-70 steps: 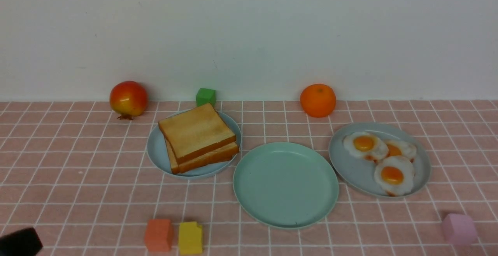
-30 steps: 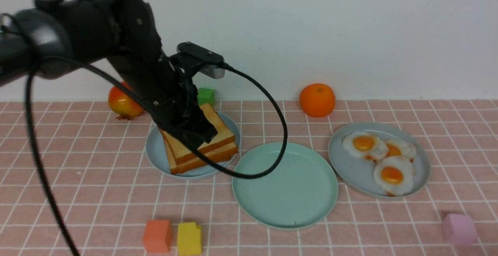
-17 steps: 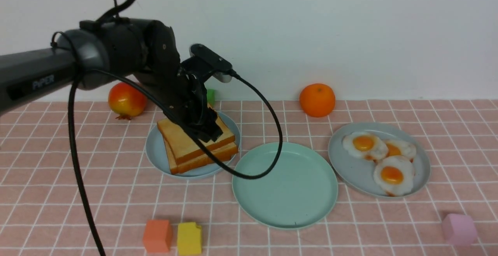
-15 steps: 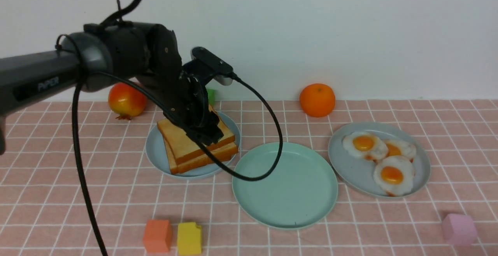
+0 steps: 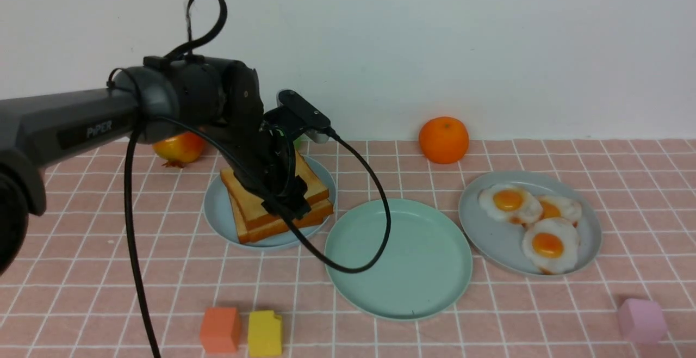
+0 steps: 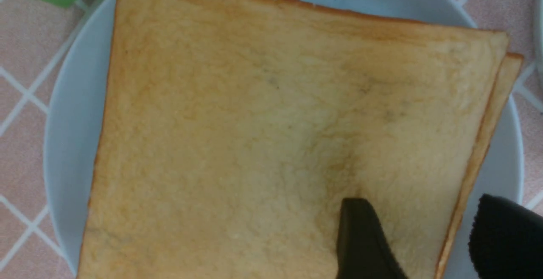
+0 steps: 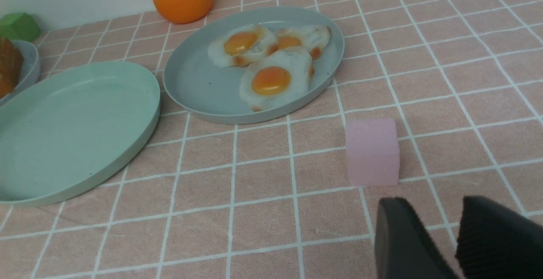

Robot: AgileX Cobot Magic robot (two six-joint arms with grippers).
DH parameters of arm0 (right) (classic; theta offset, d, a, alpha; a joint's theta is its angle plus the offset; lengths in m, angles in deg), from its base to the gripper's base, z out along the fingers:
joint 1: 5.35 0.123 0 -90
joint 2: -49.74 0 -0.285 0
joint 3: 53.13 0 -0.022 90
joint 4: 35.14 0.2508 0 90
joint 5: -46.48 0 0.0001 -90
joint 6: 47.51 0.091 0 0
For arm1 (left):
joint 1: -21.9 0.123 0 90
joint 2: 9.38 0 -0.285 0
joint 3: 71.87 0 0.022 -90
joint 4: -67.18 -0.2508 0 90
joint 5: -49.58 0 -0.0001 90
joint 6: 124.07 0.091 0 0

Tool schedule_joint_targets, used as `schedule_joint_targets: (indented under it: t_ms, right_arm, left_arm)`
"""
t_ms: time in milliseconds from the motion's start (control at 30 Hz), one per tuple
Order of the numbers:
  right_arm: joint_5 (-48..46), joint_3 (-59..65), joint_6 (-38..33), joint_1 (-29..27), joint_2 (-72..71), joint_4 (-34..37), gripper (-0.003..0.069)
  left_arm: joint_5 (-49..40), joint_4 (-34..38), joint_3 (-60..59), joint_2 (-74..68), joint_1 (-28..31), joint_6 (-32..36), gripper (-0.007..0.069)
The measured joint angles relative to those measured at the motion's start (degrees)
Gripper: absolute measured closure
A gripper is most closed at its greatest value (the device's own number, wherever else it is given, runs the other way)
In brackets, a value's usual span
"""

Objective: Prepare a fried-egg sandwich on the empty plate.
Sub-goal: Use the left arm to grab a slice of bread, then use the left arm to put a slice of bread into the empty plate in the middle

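Three toast slices (image 5: 242,186) lie stacked on the left blue-grey plate (image 5: 217,214). My left gripper (image 5: 287,205) is down at the stack's right edge and open. In the left wrist view (image 6: 420,205) one finger (image 6: 360,241) rests on the top slice's face (image 6: 254,122) and the other (image 6: 505,236) is outside its crust, over the plate. The mint-green plate (image 5: 399,260) in the middle is empty. Three fried eggs (image 5: 548,245) lie on the right blue-grey plate (image 5: 489,238). My right gripper (image 7: 437,205) hovers low over the cloth, empty, with a narrow gap between its fingers.
An orange (image 5: 443,139) and a red fruit (image 5: 179,148) stand by the back wall. An orange block (image 5: 220,329) and a yellow block (image 5: 265,332) sit at the front left. A pink block (image 5: 641,320) sits at the front right, just ahead of my right gripper. A green block (image 7: 19,26) sits behind the toast plate.
My left arm has swung in from the front left and come down over the toast, its gripper sinking to the stack's right edge. The toast, plates and eggs have not moved.
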Motion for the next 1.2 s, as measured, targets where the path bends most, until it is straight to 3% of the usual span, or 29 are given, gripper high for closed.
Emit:
schedule_joint_targets:
  t_ms: [267, 400, 467, 933, 1167, 1200]
  right_arm:
    - [0.0, 0.0, 0.0, 0.0, 0.0, 0.0, 0.0417]
    - [0.0, 0.0, 0.0, 0.0, 0.0, 0.0, 0.0417]
    - [0.0, 0.0, 0.0, 0.0, 0.0, 0.0, 0.0417]
    - [0.0, 0.0, 0.0, 0.0, 0.0, -0.1, 0.0417]
    - [0.0, 0.0, 0.0, 0.0, 0.0, -0.1, 0.0417]
    - [0.0, 0.0, 0.0, 0.0, 0.0, 0.0, 0.0417]
  left_arm:
    - [0.5, -0.6, 0.5, -0.9, 0.0, 0.4, 0.0379]
    - [0.3, -0.6, 0.5, -1.0, 0.0, 0.4, 0.0528]
    - [0.3, -0.5, 0.5, -1.0, 0.0, 0.1, 0.0562]
    - [-1.3, -1.8, 0.0, 11.7, -4.2, -1.8, 0.0571]
    - [-3.9, -1.7, -0.8, 13.8, -10.5, -1.8, 0.0571]
    - [-3.4, -1.5, -2.0, 13.4, -13.9, -1.4, 0.0571]
